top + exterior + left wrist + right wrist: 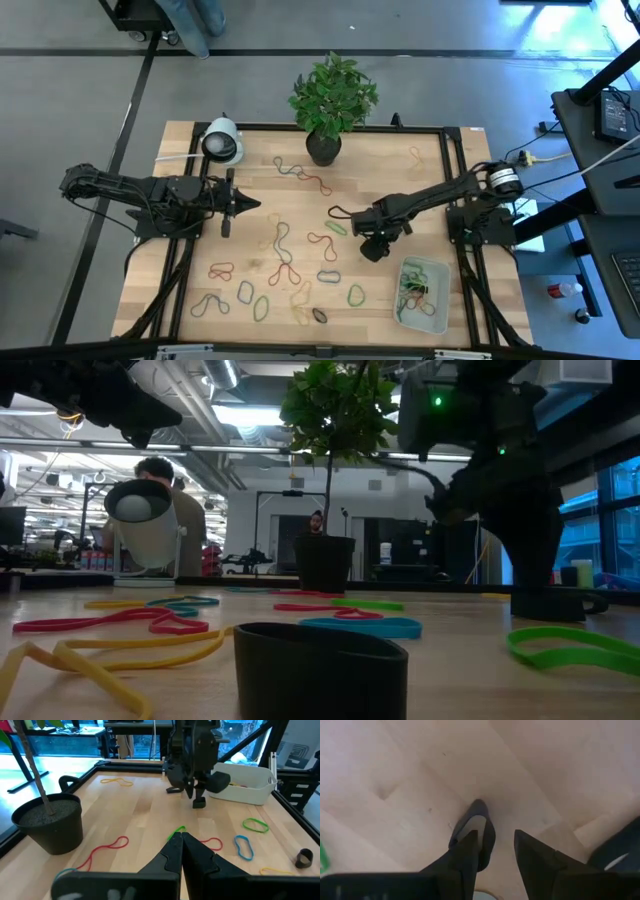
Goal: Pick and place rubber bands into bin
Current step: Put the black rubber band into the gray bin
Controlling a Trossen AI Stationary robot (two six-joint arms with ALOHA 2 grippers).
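- The right gripper (372, 247) hangs over the middle-right of the wooden desk (260, 225), pointing down; its jaws stand apart with a black band on the wood below.
- In the right wrist view one of its fingers (470, 847) shows with a black rubber band on the wood just ahead of it, and a clear gap separates it from the other finger.
- The bin (423, 293) sits near the right jaws, on the side toward the desk's front right corner; it does not touch them, and several rubber bands already lie inside it.
- The rubber bands (285, 270) lie scattered across the desk, mostly between the two grippers and toward the front edge; a green one (336, 227) lies just beside the right jaws on the side toward the left arm.
- A blue band (328, 276) and a green oval (355, 295) lie close to the right jaws, toward the front edge, on the side toward the left arm.
- The left gripper (240, 204) waits at the left side of the desk, jaws clenched together with nothing in them.
- Ahead of the left jaws lie a red band (107, 847) and, farther off, near the right jaws, a green band (176, 832).
- A potted plant (330, 100) stands at the back edge, well away from both jaws.
- A white lamp-like object (220, 142) stands near the left arm.
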